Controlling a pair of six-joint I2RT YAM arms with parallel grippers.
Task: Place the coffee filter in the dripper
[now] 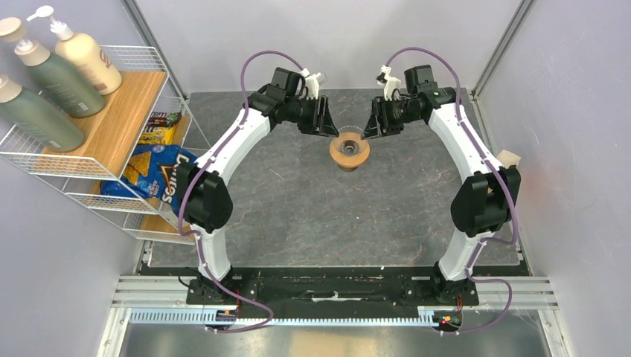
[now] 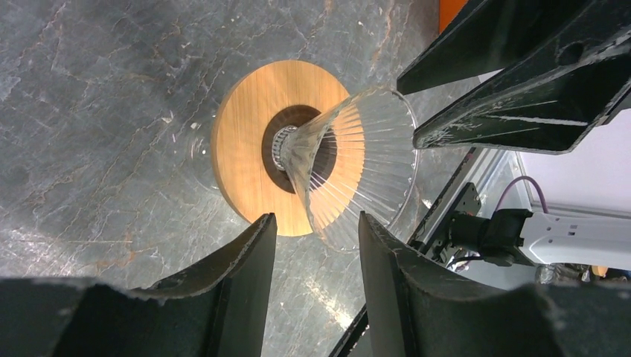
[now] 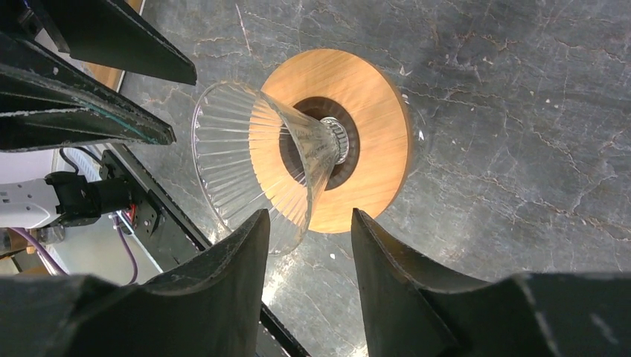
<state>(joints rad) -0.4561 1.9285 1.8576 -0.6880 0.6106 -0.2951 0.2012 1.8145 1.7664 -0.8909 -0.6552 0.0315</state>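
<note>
Coffee filter is nowhere in any of the three views, so heads up: neither pincer has it, and the dripper (image 1: 350,151) looks bare inside. From both wrist cameras you can see straight through the ribbed glass to the wooden collar (image 2: 242,160) underneath, with no paper in the way. I can't spot it on the wire rack (image 1: 97,190) with the bottles and the chip bag (image 1: 160,178) on the left either.

The dripper is standing upright, mouth up, toward the far middle of the dark stone table (image 1: 298,216). The left gripper (image 1: 327,123) sits just beside it on one side and the right gripper (image 1: 374,123) on the other. Both are spread apart with nothing in them and, as far as I can tell, not touching the glass.

My take is that the task is basically at the start. A filter has to turn up before anything goes in.

How I'd do it:
- Pinch the paper near its top edge, only as hard as needed. Thin paper will crumple.
- Bring it in point down, centred over the mouth, and lower it until the tip is well inside the cone before letting go.
- Use the free pincer to steady the wooden collar rather than the glass wall. That cone looks light and tippy, and a bump on the rim could slide it or knock it over.
</note>
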